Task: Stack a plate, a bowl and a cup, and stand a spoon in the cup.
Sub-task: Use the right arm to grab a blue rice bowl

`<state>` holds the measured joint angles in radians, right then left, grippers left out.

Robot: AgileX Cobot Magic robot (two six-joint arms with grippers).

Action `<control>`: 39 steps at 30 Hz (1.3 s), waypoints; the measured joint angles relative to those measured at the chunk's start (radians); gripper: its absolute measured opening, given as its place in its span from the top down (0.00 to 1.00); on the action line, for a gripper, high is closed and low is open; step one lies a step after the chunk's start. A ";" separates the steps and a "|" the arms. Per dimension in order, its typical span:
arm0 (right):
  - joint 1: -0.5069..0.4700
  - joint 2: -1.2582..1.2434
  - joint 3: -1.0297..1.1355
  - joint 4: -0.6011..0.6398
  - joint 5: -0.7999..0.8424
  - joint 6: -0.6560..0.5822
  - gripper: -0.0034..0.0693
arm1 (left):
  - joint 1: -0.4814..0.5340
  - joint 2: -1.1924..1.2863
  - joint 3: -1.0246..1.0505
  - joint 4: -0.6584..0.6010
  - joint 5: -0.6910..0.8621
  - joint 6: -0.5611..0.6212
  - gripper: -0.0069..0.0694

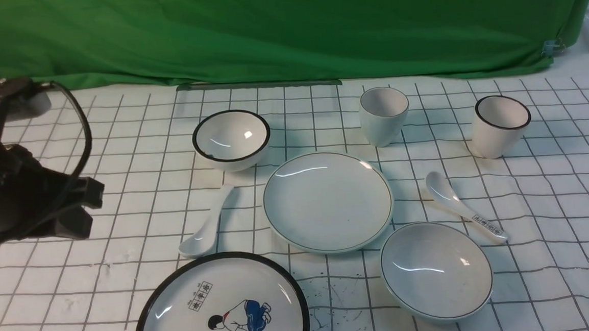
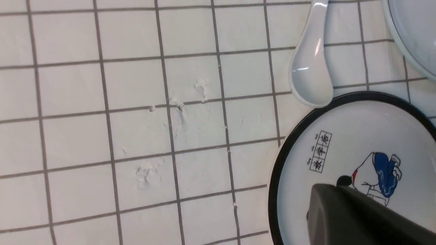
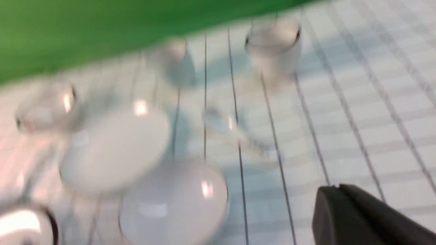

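Left gripper [image 2: 354, 217]: only one dark finger shows in its wrist view, over the cartoon plate; the jaws are shut. It holds nothing that can be seen.
Left arm [image 1: 20, 197]: black, raised at the left edge of the front view, apart from all the dishes.
Right gripper [image 3: 364, 217]: one dark finger in a badly blurred wrist view; how far the jaws are spread cannot be told.
Plate [image 1: 327, 202]: flat at the middle of the grid cloth [image 1: 76, 281], bare.
Bowl [image 1: 436, 269]: upright, just beside the plate's near right edge.
Cup [image 1: 383, 115]: upright beyond the plate, toward the green backdrop [image 1: 286, 28].
Spoon [image 1: 207, 224]: lying left of the plate, its scoop just beside the cartoon plate's rim.
Cartoon plate [image 1: 221, 308]: black rim, two drawn figures, one in blue; a boxed column of three Chinese characters, not surely readable.
Printed spoon [image 1: 463, 206]: right of the plate, boxed characters on its handle, too small to read.
Black-rimmed bowl [image 1: 231, 138]: beyond the spoon's handle.
Black-rimmed cup [image 1: 501, 124]: far right, well apart from the cup.
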<state>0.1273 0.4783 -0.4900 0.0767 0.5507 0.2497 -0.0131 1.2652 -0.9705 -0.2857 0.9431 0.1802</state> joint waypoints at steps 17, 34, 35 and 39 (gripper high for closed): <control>0.257 1.026 -0.416 -0.042 0.021 -0.107 0.19 | 0.000 0.000 0.000 -0.003 0.033 0.000 0.90; 0.252 1.251 -0.528 -0.048 0.021 -0.112 0.72 | 0.000 0.000 0.000 -0.002 0.103 0.003 0.90; 0.254 1.233 -0.553 -0.041 0.048 -0.112 0.79 | 0.000 0.000 0.000 -0.005 0.103 0.003 0.90; 0.255 1.210 -0.647 -0.050 0.076 -0.120 0.83 | -0.001 0.000 0.000 -0.014 0.100 0.003 0.90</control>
<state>0.3822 1.6884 -1.1366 0.0263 0.6266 0.1300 -0.0142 1.2652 -0.9705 -0.2994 1.0435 0.1834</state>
